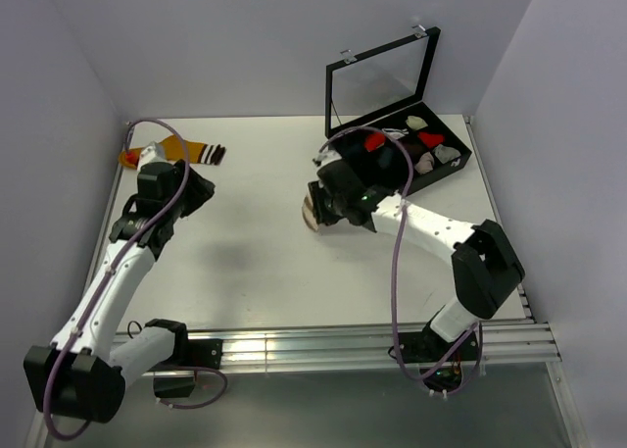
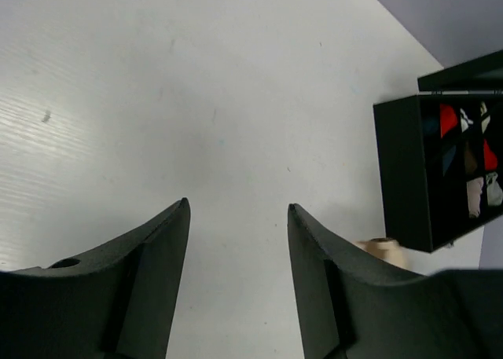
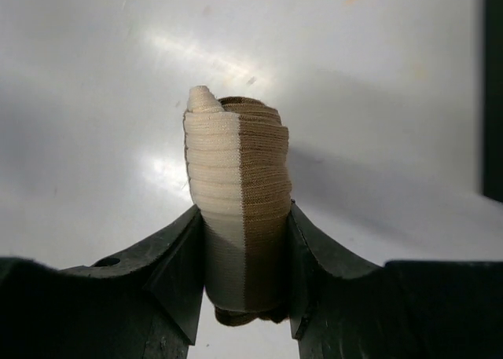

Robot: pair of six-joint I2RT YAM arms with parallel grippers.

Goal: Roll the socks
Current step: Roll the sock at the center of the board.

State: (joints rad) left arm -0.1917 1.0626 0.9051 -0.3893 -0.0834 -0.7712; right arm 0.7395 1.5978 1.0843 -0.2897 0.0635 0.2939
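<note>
Because the brown-and-cream sock [image 3: 240,155] is already wound into a tight bundle, the right tool [image 3: 242,210] pinches it across its lower half. One finger presses on each flank so the coil cannot spring loose, and the cream toe end stands up past the fingertips, over the counter [image 1: 255,262]. The black compartment box [image 2: 402,170] sits just beyond this tool and to its right, with small bundles in it, so the roll looks ready to be put away there. The left tool [image 2: 237,204] stands moderately wide with nothing between its fingers, only bare counter beneath. The mustard-orange sock [image 1: 181,151] lies flat and unrolled just beyond that tool, which is probably placed there to reach it next.
</note>
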